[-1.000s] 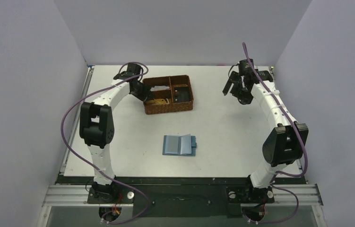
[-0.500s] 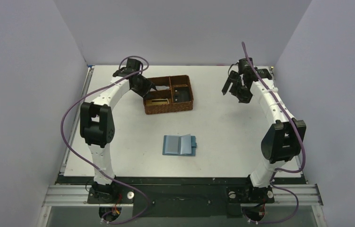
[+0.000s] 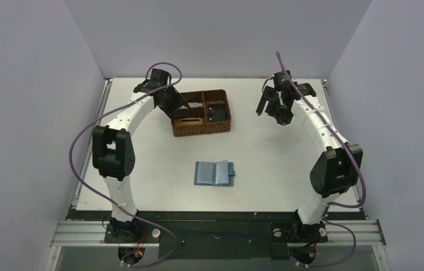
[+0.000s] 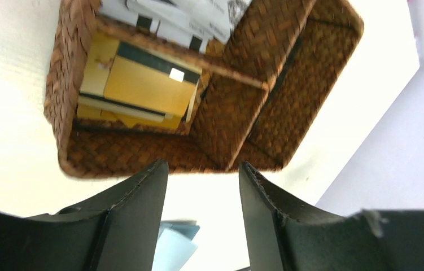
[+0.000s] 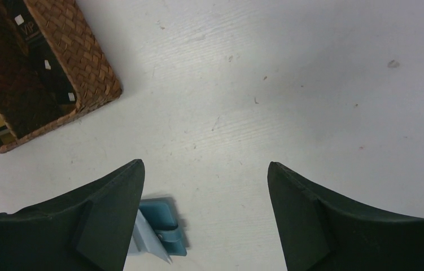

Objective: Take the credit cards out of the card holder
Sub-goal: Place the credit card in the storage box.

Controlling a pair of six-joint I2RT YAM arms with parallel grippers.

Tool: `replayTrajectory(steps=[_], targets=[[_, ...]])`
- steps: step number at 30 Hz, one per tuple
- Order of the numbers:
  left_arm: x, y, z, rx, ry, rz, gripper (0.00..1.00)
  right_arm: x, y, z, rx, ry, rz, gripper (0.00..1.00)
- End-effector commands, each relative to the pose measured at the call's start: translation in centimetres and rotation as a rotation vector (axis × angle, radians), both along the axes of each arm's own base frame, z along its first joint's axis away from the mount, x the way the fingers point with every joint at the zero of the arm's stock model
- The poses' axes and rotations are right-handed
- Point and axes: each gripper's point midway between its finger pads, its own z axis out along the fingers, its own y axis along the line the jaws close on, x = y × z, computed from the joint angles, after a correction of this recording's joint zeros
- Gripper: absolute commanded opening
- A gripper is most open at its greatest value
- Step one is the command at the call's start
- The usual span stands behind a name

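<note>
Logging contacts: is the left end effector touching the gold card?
Apart. Left wrist view: basket wall shows between the left end effector and gold card.

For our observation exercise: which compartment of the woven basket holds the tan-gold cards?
The left compartment on the basket's near side, towards the card holder. The tan-gold cards lie there; the one behind holds white cards.

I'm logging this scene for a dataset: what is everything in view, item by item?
table: one, white, beneath everything.
card holder: one, teal-blue, lying open, near middle of the table.
basket: one, brown woven, compartmented, far middle.
credit cards: several, tan-gold, stacked in one basket compartment; count unclear.
white printed cards: a few, neighbouring compartment.
left gripper: black, open, over the basket.
right gripper: black, open, empty, above bare table.
</note>
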Motion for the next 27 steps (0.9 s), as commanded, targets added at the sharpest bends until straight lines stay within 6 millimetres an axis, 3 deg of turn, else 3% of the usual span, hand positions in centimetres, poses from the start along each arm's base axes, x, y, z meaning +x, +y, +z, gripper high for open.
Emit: replayTrajectory(steps=[1,2,3,4,6,7,8,9,10,11,13,18,20,23,24,27], targets=[[-2.8,-1.1,5.4,0.027,-0.158,-0.149,0.48,-2.1,1.9,2.4,-0.040,-0.075,0.040,0.76],[-3.8,-1.3,4.7,0.038,-0.143,-0.168,0.48,-2.6,2.9,2.5,-0.040,-0.079,0.066,0.76],[-4.6,-1.3,5.5,0.039,-0.170,-0.186,0.48,-3.1,3.3,2.6,-0.039,-0.091,0.068,0.76],[-5.7,-1.5,4.5,0.043,-0.159,-0.205,0.48,-4.1,4.1,2.5,-0.038,-0.096,0.091,0.76],[-7.9,-1.4,5.3,0.049,-0.202,-0.240,0.48,-5.2,5.5,2.5,-0.024,-0.123,0.113,0.76],[-9.0,-1.5,4.3,0.053,-0.191,-0.259,0.48,-5.6,6.8,2.6,-0.015,-0.141,0.130,0.76],[-9.8,-1.4,5.0,0.054,-0.221,-0.273,0.48,-6.4,7.2,2.1,-0.015,-0.143,0.140,0.76],[-10.9,-1.3,3.8,0.062,-0.205,-0.288,0.48,-6.9,8.7,2.1,-0.006,-0.167,0.162,0.76],[-11.6,-1.0,4.5,0.070,-0.233,-0.297,0.48,-7.6,9.0,1.6,-0.011,-0.168,0.168,0.76],[-12.7,-0.6,3.3,0.083,-0.205,-0.306,0.48,-8.2,10.6,1.5,0.010,-0.180,0.186,0.76],[-14.2,0.2,2.7,0.112,-0.190,-0.324,0.48,-9.5,12.5,0.7,0.028,-0.184,0.202,0.76],[-17.1,1.7,2.2,0.159,-0.207,-0.352,0.48,-11.8,16.7,-2.0,0.042,-0.202,0.237,0.73],[-18.9,2.1,0.5,0.163,-0.198,-0.367,0.48,-13.1,19.0,-2.6,0.031,-0.215,0.292,0.72],[-20.1,2.1,0.1,0.173,-0.254,-0.382,0.47,-13.8,21.5,-3.4,0.017,-0.231,0.325,0.71],[-21.0,2.3,-0.8,0.180,-0.244,-0.392,0.47,-14.3,22.7,-3.4,0.033,-0.245,0.339,0.70],[-22.0,2.6,-1.5,0.182,-0.275,-0.399,0.47,-15.6,24.5,-5.9,0.040,-0.221,0.362,0.69]])
